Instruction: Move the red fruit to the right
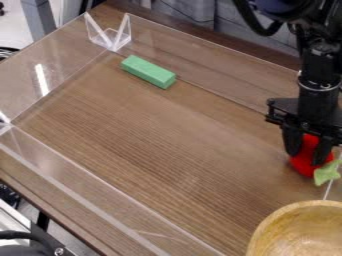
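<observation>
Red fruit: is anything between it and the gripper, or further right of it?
Nothing sits between them: the gripper is right at the red fruit, near the table's right side. Further right only the clear wall bounds it. The green block lies far left.

I see a wood-grain tabletop [147,150] ringed by low clear plastic walls [60,60]. A flat green block [148,72] lies toward the far side, angled, well apart from everything else. At the near right corner, the rim of a pale wooden bowl [301,232] shows, cut off by the frame's edge.
</observation>
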`<move>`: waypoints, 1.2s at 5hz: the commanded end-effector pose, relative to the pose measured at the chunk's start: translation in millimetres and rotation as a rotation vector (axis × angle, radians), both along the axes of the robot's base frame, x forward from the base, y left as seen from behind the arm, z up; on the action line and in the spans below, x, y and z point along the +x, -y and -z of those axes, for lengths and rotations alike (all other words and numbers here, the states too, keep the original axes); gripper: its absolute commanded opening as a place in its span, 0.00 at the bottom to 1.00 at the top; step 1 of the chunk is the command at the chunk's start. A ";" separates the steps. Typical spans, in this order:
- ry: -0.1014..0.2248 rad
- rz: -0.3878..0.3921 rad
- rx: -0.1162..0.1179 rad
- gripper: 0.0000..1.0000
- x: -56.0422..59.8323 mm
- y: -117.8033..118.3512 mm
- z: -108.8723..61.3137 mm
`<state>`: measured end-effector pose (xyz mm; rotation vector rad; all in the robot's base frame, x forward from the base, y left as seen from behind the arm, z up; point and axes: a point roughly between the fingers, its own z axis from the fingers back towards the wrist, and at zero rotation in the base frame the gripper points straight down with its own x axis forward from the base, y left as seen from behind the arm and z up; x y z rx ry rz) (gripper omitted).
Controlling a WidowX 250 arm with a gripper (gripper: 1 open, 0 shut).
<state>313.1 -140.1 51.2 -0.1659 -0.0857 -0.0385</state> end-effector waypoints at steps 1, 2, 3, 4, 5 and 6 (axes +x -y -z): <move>0.072 -0.004 -0.026 0.00 2.1 -5.2 -21.9; 0.071 -0.020 -0.029 0.00 -5.9 -18.0 -21.2; 0.067 -0.051 -0.029 0.00 -10.2 -25.6 -18.3; 0.055 -0.077 -0.029 1.00 -14.2 -28.0 -15.4; 0.048 -0.119 -0.029 1.00 -10.2 -31.1 -20.8; 0.045 -0.156 -0.027 1.00 -4.8 -31.5 -27.6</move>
